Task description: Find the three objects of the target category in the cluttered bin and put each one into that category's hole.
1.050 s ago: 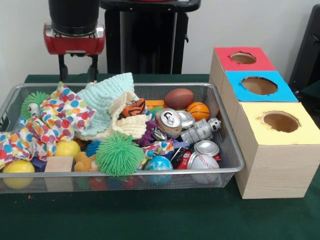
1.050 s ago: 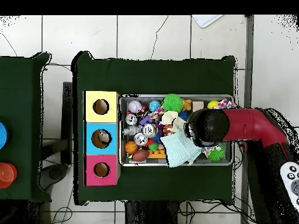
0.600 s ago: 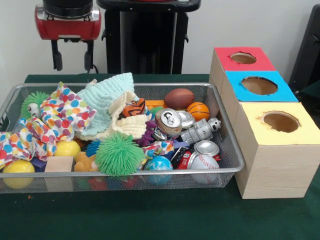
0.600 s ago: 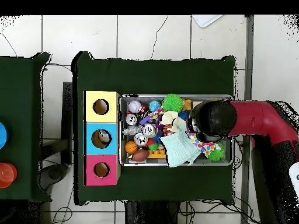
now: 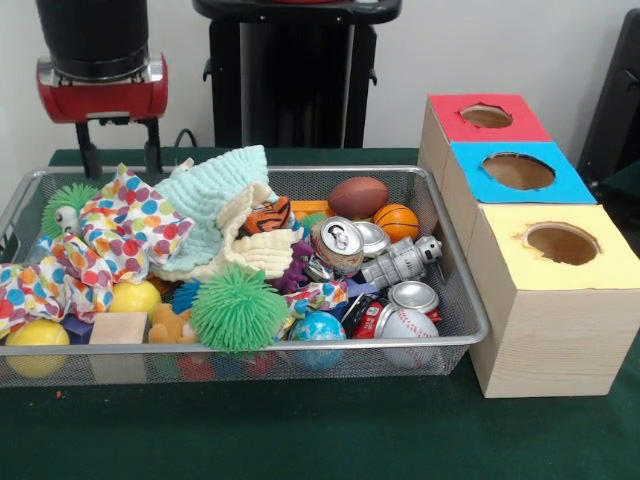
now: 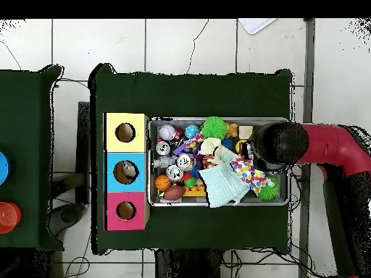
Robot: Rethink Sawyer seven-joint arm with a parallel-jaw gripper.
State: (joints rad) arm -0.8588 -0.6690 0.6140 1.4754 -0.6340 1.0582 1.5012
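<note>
Black pincer [image 5: 120, 160] — spread, empty

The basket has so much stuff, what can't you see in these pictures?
- Front view: whatever lies under the mint cloth and dotted cloth.
- Overhead view: the arm covers the basket's end.
- Both views: inside the holes, too dark to tell.

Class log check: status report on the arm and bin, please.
Gripper open, empty, above bin. Cans unpicked. Cloths cover the middle.
</note>
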